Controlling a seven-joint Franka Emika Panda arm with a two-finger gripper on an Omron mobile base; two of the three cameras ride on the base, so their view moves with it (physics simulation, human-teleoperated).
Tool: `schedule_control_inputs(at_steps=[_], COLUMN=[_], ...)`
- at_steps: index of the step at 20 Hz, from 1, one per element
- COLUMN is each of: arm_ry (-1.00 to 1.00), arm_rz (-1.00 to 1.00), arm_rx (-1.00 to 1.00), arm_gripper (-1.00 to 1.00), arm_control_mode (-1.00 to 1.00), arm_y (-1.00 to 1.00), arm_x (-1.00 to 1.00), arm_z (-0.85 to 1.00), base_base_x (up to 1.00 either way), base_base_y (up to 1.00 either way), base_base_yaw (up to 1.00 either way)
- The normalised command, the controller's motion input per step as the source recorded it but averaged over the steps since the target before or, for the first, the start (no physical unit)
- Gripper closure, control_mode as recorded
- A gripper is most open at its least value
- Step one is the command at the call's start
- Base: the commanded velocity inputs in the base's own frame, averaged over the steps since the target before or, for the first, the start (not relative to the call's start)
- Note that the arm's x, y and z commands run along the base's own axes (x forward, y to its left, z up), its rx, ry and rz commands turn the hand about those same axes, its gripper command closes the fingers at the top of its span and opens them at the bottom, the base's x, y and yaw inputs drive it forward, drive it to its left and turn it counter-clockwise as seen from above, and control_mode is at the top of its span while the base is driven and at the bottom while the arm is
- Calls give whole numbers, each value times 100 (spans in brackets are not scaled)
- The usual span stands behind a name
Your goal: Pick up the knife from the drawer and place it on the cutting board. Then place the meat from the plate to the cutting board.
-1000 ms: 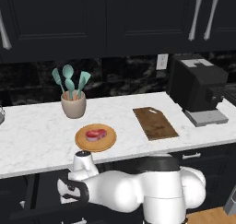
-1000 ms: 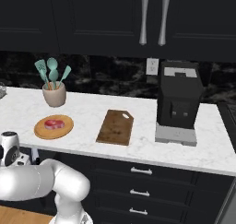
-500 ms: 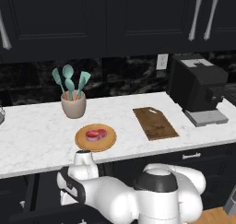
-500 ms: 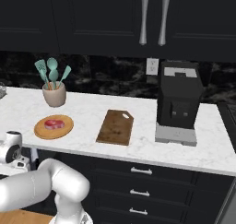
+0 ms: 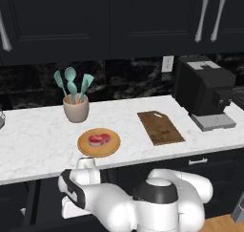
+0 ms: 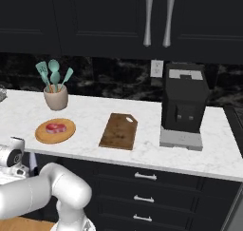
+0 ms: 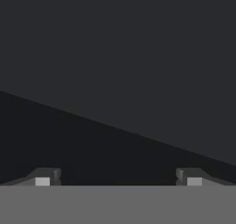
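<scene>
Hand view: my gripper (image 7: pixel 118 181) points at dark panels crossed by one slanting seam, jaws spread wide with nothing between the tips. No silver bar handle shows, so I cannot tell which panel, if any, is the drawer front, and the knife inside the open drawer is hidden.

From the left base view, my hand hangs below the front edge of the marble counter (image 5: pixel 33 145), under the spot where the plate (image 5: pixel 87 149) sits near that front edge. The meat (image 5: pixel 99 139) lies at the plate's centre. The cutting board (image 5: pixel 160 127) rests bare further toward the coffee machine (image 5: pixel 204 93), which fills the counter's right end. A beige crock of teal utensils (image 5: pixel 75 102) stands toward the back edge, behind the plate.

The chief hazard, as I judge it, is reaching blind: with the drawer already open below my hand, my tips could butt its walls or close on air instead of the knife. Pulling at a slant might bind the drawer or let the bar slip out. My elbow is out in front of the counter, clear of its overhang, but a hasty lift of my hand could knock the edge. Later, carrying the knife up past the plate risks nudging it, or the meat, along the counter.
</scene>
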Motion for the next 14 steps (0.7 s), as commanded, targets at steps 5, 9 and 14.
schedule_control_inputs(at_steps=[5,9,14], arm_ry=[6,2,2], arm_rz=[0,0,0], arm_rx=[0,0,0], arm_gripper=[-100,-100,-100], arm_control_mode=[-100,-100,-100], arm_y=[18,18,19], arm_x=[-41,-51,-57], arm_z=[0,0,0], base_base_x=[0,0,0], base_base_y=[0,0,0], base_base_yaw=[0,0,0])
